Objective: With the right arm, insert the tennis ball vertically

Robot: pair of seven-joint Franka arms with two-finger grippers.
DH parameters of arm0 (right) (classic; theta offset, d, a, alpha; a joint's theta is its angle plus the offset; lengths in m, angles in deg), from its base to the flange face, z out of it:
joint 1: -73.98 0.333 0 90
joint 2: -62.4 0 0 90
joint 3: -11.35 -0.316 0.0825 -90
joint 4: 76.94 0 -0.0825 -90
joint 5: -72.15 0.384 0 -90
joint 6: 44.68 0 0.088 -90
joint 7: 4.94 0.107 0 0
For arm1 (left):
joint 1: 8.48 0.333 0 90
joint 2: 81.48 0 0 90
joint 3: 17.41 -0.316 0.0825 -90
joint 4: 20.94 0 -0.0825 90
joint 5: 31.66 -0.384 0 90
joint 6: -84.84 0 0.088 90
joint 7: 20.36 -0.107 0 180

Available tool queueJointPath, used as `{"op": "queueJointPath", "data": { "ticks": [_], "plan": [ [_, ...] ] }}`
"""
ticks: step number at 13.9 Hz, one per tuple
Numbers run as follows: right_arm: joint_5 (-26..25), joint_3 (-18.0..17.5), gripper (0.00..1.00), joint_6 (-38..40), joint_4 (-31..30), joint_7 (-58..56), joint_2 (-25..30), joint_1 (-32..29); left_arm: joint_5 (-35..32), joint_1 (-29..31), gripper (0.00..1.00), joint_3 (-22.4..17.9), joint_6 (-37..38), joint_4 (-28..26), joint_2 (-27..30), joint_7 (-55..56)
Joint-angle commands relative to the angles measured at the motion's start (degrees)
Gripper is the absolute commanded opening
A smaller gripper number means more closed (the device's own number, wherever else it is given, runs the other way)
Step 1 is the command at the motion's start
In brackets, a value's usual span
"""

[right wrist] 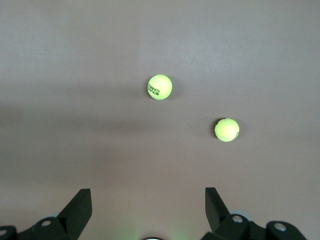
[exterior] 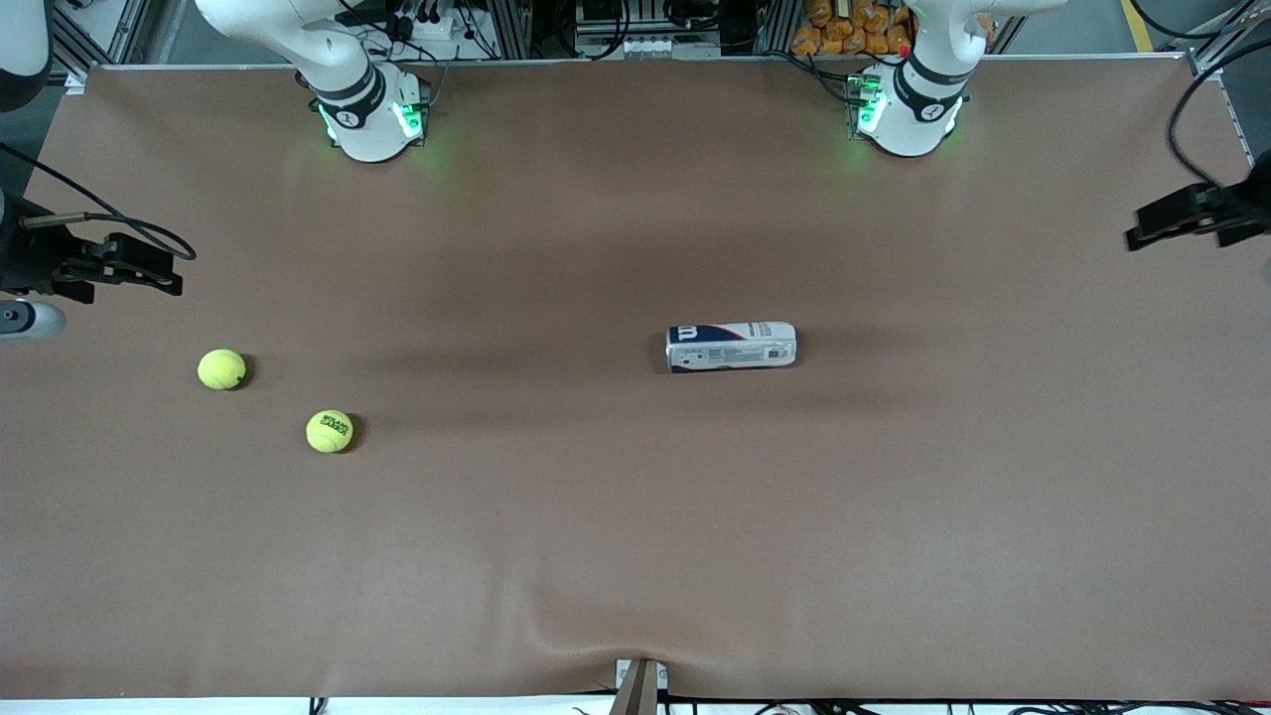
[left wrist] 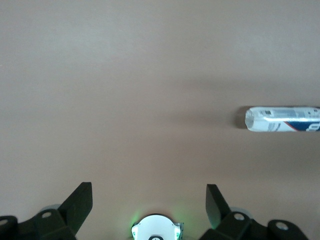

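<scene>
A: What does the front view give you?

B: A brown worktop [exterior: 635,556] with the two arm bases along its upper edge. Two tennis balls lie toward the right arm's end. The plain ball [exterior: 221,369] sits closer to that end, and the printed ball [exterior: 330,431] lies near it, a little nearer to the front camera. They are apart, not touching. A white and blue ball can [exterior: 732,347] lies on its side near the middle of the worktop, well apart from both balls and more toward the left arm's end. I can make out both tools in this view.

A: And the left wrist view?

B: The left tool [left wrist: 149,200] hangs high over bare worktop with its two dark fingers [left wrist: 77,202] spread wide, holding nothing. The can [left wrist: 282,119] shows lying flat, one end facing into the picture and the rest cut off at the frame edge. I cannot tell from here whether that end is open.

A: The right wrist view?

B: The right tool [right wrist: 148,202] is likewise released, fingers [right wrist: 215,204] wide apart and empty, up over the worktop. Both balls lie below it on the surface: the printed ball [right wrist: 160,87], with dark lettering on its side, and the plain ball [right wrist: 227,129]. Neither touches the tool. The can does not show in this view.
</scene>
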Motion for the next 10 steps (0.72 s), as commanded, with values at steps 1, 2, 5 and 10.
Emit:
{"op": "queueJointPath", "data": {
  "ticks": [1, 2, 5, 10],
  "plan": [
    [-0.9, -8.8, 1.00, 1.0, -1.3, -0.5, 3.1, -8.8, 0.5, -2.2, 1.00, 0.8, 1.1, 0.4, -2.3, -5.1],
    [-1.0, -11.4, 1.00, 1.1, -1.9, -0.4, 3.8, -11.7, 0.5, -2.4, 1.00, 1.5, 1.1, 0.5, -3.2, -9.1],
    [-2.3, -18.0, 1.00, 1.0, -2.9, -0.5, 5.4, -18.8, 1.3, -2.4, 1.00, 4.7, 1.2, 0.2, -5.4, -16.5],
    [-5.1, -26.1, 1.00, -2.1, -9.0, -0.4, 10.2, -25.7, 4.5, -2.4, 1.00, 12.5, 1.2, 0.2, -10.6, -26.2]
  ]
}}
